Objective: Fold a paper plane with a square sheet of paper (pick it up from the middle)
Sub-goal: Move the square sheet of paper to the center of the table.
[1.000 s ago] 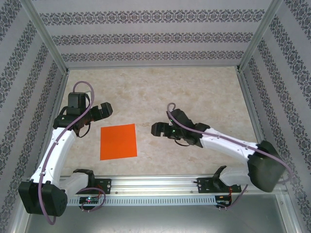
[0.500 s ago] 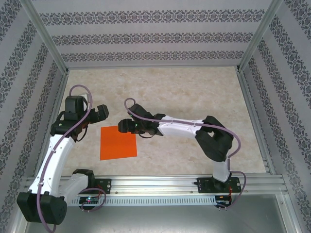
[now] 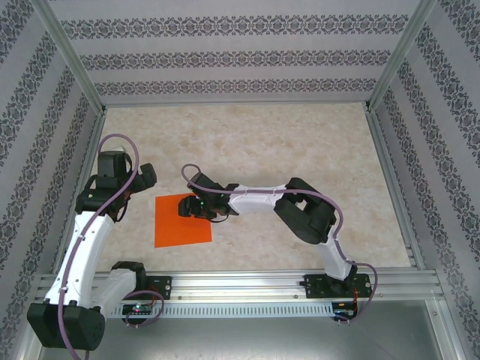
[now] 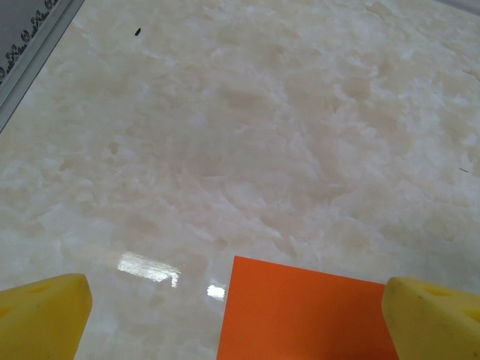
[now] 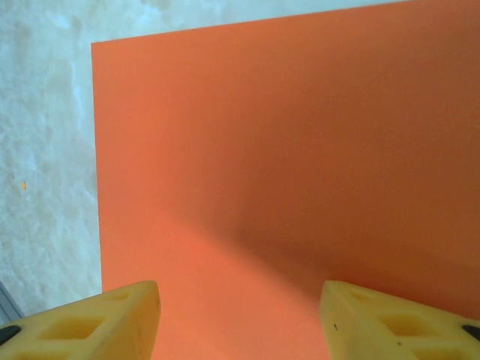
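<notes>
- On the near left part of the table (image 3: 300, 150) we see the square sheet of paper (image 3: 174, 231), bright orange, lying flat and unfolded on the pale marbled top.
- From the right wrist the square sheet of paper (image 5: 285, 150) looks plain and smooth, with one corner and a straight edge showing against the table at the left.
- We find the right gripper (image 3: 186, 206) over the far right part of the sheet, its arm stretched leftward across the table from its base at the near right.
- Its two yellow fingertips (image 5: 105, 319) stand partly apart with nothing between them and the orange surface showing in the gap. We cannot tell whether they touch the paper.
- We see the left gripper (image 3: 144, 178) just beyond the sheet's far left corner, off the paper.
- From the left wrist the left gripper (image 4: 236, 322) has its yellow fingertips (image 4: 45, 311) spread wide, and a corner of the sheet (image 4: 300, 311) lies on the table in the gap.
- Around the table stand walls (image 3: 240, 60) with a dark patterned band design, and a metal rail (image 3: 247, 283) carrying both arm bases runs along the near edge.
</notes>
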Robot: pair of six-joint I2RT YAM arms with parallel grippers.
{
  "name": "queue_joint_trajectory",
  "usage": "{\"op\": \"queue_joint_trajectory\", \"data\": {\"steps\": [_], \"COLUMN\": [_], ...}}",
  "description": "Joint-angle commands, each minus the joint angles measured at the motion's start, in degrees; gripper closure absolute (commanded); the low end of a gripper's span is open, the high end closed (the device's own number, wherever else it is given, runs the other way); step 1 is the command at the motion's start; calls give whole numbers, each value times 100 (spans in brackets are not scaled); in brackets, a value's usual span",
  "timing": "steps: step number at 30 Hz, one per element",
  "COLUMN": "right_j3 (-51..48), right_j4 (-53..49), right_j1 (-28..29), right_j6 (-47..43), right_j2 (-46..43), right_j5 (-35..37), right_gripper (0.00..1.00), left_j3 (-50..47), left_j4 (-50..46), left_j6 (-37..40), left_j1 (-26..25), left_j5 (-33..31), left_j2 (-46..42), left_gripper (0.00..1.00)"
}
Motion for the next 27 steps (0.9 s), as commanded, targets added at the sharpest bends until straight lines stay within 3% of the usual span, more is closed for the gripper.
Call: {"op": "queue_joint_trajectory", "data": {"steps": [1, 6, 12, 19, 27], "right_j3": [-458, -1109, -1602, -1371, -1138], "right_j4": [-375, -736, -1276, -2305, -2285], "right_j1": [-122, -585, -1267, -2098, -2427], "right_j6": [52, -156, -644, -1363, -1222], "right_j2": [-129, -643, -1117, -1169, -1295], "right_j5": [323, 562, 705, 1031, 1140], "right_gripper": [41, 40, 40, 39, 40], "left_j3": [-63, -218, -48, -44, 16], "left_j4": [-84, 192, 127, 307, 376], "left_j6": [-95, -388, -186, -138, -198], "left_j1": [68, 64, 68, 68, 51], "left_j5": [269, 1181, 1373, 2178, 3016], "left_j2": [-1, 87, 513, 951, 1320], "left_gripper": [0, 0, 0, 0, 0]}}
